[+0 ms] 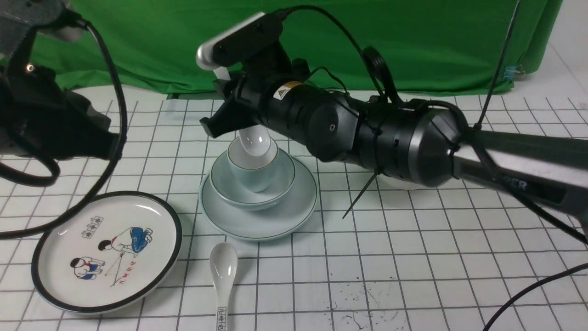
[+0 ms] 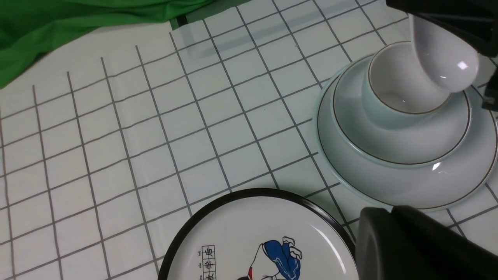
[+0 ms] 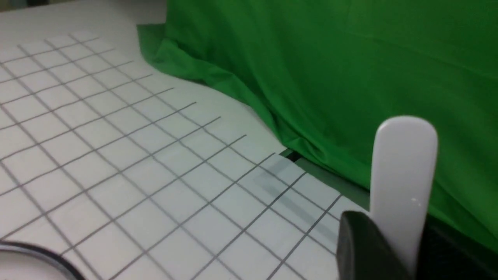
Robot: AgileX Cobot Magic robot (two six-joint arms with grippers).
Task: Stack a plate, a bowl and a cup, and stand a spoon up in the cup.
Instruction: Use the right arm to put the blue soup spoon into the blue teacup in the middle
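Observation:
The pale blue-green plate (image 1: pixel 280 219) lies mid-table with the bowl (image 1: pixel 225 184) on it and the cup (image 1: pixel 252 177) standing in the bowl. The same stack shows in the left wrist view: plate (image 2: pixel 389 188), bowl (image 2: pixel 389 142), cup (image 2: pixel 383 91). My right gripper (image 1: pixel 234 122) is shut on the handle of the plain white spoon (image 1: pixel 256 142), held upright. Its scoop end (image 2: pixel 443 58) is at the cup's mouth; contact with the cup cannot be told. The handle (image 3: pixel 404 175) rises between the fingers of the right gripper (image 3: pixel 397 249). My left gripper (image 2: pixel 391 210) hovers shut and empty beside the plate.
A black-rimmed plate with cartoon children (image 1: pixel 105 250) lies front left, and shows near the left gripper as the cartoon plate (image 2: pixel 253 237). A white spoon with black characters (image 1: pixel 223 271) lies in front of the stack. Green cloth (image 1: pixel 413 41) backs the gridded table.

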